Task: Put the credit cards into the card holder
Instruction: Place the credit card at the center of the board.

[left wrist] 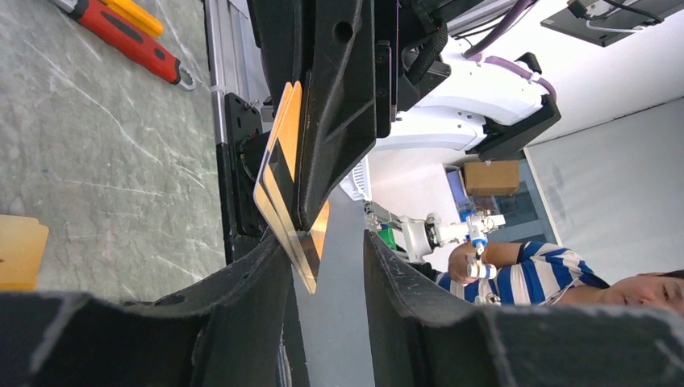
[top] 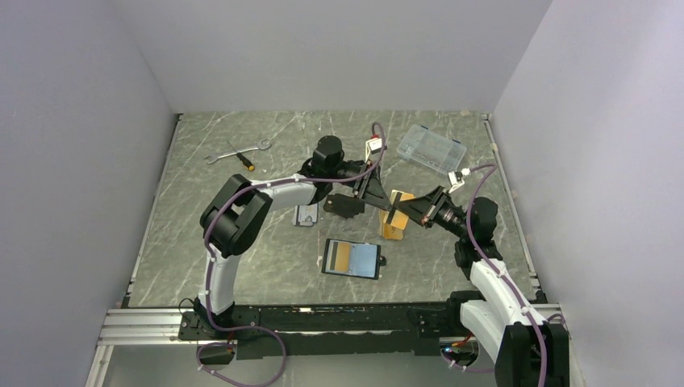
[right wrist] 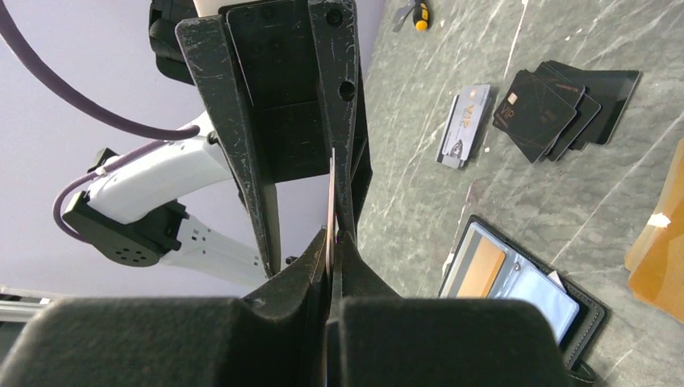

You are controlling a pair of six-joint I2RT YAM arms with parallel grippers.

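Grey-veined marble covers the table (top: pixel 202 242), boxed in by pale walls. Mid-table, the two arms meet nose to nose in what I judge to be a hand-over.

The right gripper (right wrist: pixel 332 250) is clamped on the credit cards (left wrist: pixel 284 137), which are held roughly flat clear of the surface. They look like two stacked together, one with a dark stripe. The left gripper (left wrist: pixel 327 266) has its fingers (left wrist: pixel 266 306) apart, with the lower corner of the cards reaching into the gap close to one pad. I cannot tell whether it touches.

The card holder (top: pixel 367 260) lies open and flat at about 7 o'clock from the meeting point, near the arm bases, with one orange card already in a pocket. An orange pile (right wrist: pixel 657 258) of further cards waits on the marble just beside the right gripper.

Next, the left fingers need to close squarely on the free edge before the right lets go. Then the cards must be carried toward 7 o'clock, with their edge lined up to a pocket mouth.

The left arm rises to a high elbow and sweeps its forearm toward 2 o'clock. The right arm climbs from its base and points toward 10 o'clock.
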